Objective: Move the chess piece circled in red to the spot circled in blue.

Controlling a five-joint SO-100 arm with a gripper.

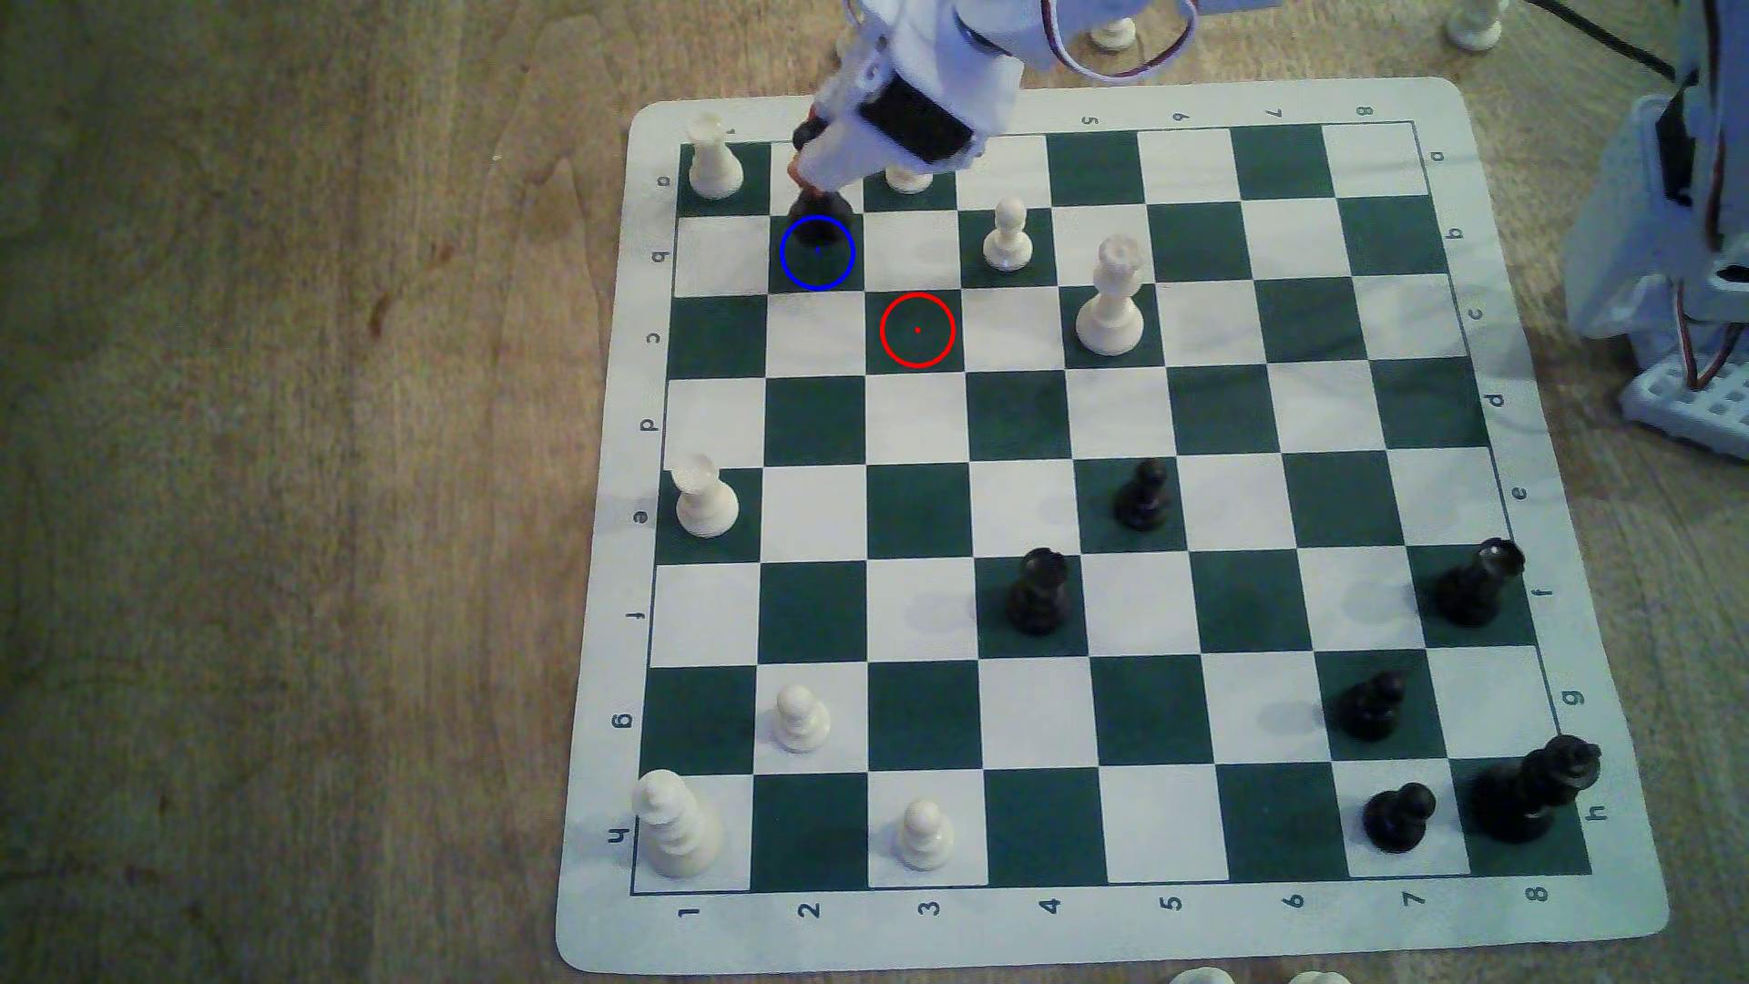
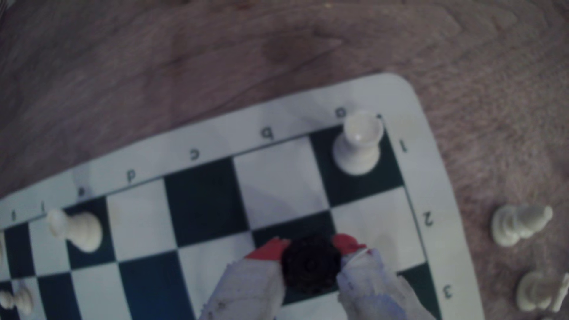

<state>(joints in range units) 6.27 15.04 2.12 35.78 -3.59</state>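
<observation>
You have the chess piece [image 2: 311, 264] gripped between the fingers [image 2: 271, 250] over the spot [image 1: 818, 253] near the board's [image 1: 1514, 899] corner; lowering and release remain.

tool [image 2: 311, 246] | red-tipped fingers [image 2: 271, 249] clamp black chess piece [image 2: 311, 264] | over green square

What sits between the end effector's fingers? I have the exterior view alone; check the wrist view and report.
Observer: The end effector has red fingertips close against both sides of the black chess piece.
Operator: Give me the square beneath it.
Observer: A dark green square, row b, file 2; I cannot tell whether the base touches it.
Operator: Report anything beyond that board edge.
Observer: Two white chess pieces are on the wooden table beside numbers 2 and 3.
</observation>
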